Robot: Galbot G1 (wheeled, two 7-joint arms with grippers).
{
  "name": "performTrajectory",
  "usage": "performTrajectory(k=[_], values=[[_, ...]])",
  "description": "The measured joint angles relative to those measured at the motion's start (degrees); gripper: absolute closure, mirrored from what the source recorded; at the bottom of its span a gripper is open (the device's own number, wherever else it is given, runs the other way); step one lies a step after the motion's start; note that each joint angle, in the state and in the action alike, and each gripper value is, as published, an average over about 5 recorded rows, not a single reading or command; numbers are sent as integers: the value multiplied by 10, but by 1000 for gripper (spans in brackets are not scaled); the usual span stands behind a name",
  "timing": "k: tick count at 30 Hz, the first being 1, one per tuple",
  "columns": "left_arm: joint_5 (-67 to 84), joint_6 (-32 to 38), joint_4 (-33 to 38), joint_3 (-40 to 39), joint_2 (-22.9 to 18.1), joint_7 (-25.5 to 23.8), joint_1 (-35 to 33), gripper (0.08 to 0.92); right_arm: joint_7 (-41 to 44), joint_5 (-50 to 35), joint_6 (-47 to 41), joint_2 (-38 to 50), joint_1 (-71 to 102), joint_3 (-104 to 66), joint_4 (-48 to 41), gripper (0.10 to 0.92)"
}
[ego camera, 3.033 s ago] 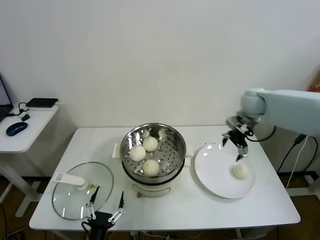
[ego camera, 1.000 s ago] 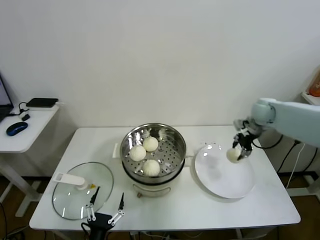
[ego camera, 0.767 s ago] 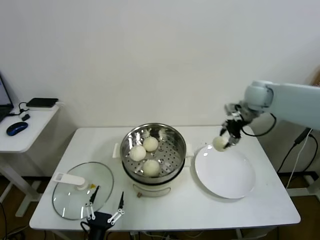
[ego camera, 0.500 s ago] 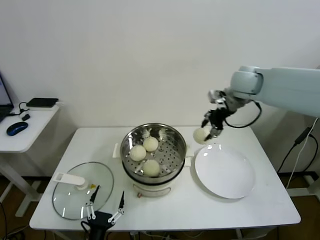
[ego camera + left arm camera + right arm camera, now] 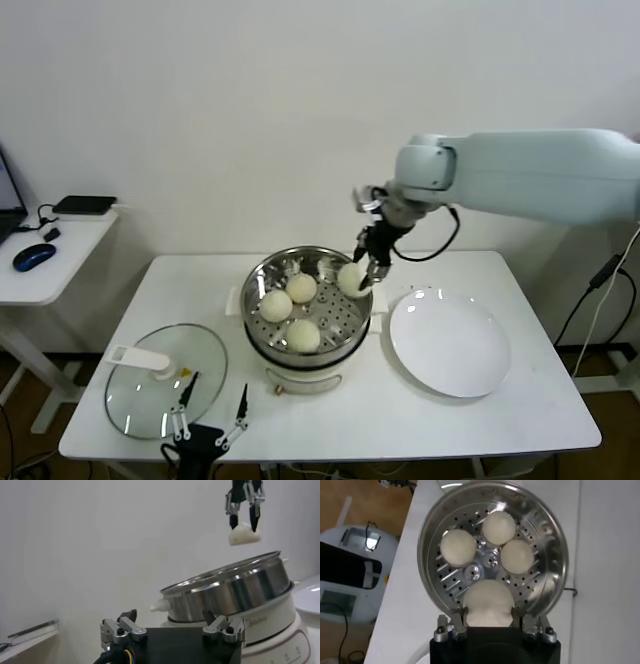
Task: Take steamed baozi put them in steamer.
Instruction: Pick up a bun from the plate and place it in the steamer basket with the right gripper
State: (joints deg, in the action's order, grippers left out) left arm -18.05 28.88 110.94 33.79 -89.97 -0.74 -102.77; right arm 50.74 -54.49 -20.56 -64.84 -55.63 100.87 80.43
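Hanging baozi (image 5: 351, 279) above steamer (image 5: 262, 271)

Three creamy baozi (image 5: 289, 306) sit in the shiny steamer (image 5: 330, 318); a fourth baozi (image 5: 350, 279) hangs above it.

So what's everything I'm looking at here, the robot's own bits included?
Round creamy-white dough buns: four; three on the steamer floor, one held above its right rim.
Round shiny steel steamer basket: one, on a white cooker base, table centre.
Flat white plate: one, bare, right of the steamer.
Round glass lid with white handle: one, front left of the table.
White table: one, under it all.
Side desk: one, white, far left, with a blue mouse.
Right gripper: shut on the fourth bun, over the steamer.
Left gripper: open, low at the table's front edge.
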Motion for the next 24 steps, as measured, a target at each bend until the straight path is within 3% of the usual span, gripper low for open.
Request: performTrajectory(k=[24], values=[[3, 2, -5, 4, -2, 0, 2, 177, -23, 32, -8, -95, 119, -10, -100, 399]])
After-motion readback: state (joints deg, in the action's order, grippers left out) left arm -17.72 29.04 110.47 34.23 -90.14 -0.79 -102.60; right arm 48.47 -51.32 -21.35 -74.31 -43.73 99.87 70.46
